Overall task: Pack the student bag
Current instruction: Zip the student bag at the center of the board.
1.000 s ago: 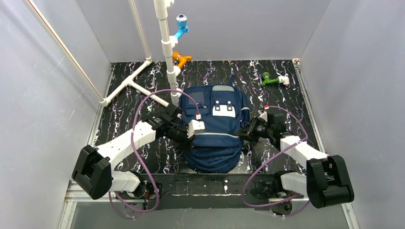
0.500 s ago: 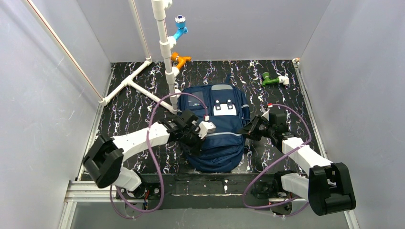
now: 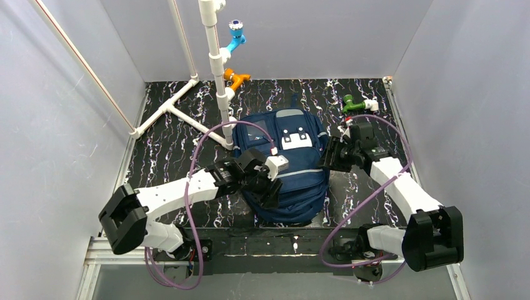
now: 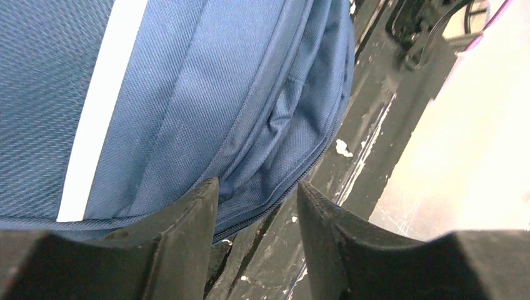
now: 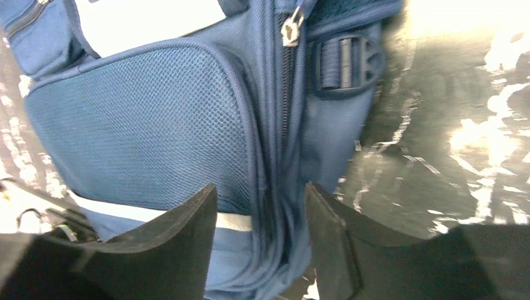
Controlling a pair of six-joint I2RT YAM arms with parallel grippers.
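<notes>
one student bag (image 3: 290,169), lying flat mid-desk (image 3: 169,144) with its front up, between my two tools. behind it are three pipe fittings, blue fitting (image 3: 236,36), orange fitting (image 3: 236,77), green fitting (image 3: 353,105), plus one white pipe stand (image 3: 215,56). left tool (image 4: 257,183) is at the bag's near-left edge, jaws apart, gripping nothing. right tool (image 5: 260,187) is by the side zip, jaws apart too. a second ago both were pinched together, and the right one was nearer me.
</notes>
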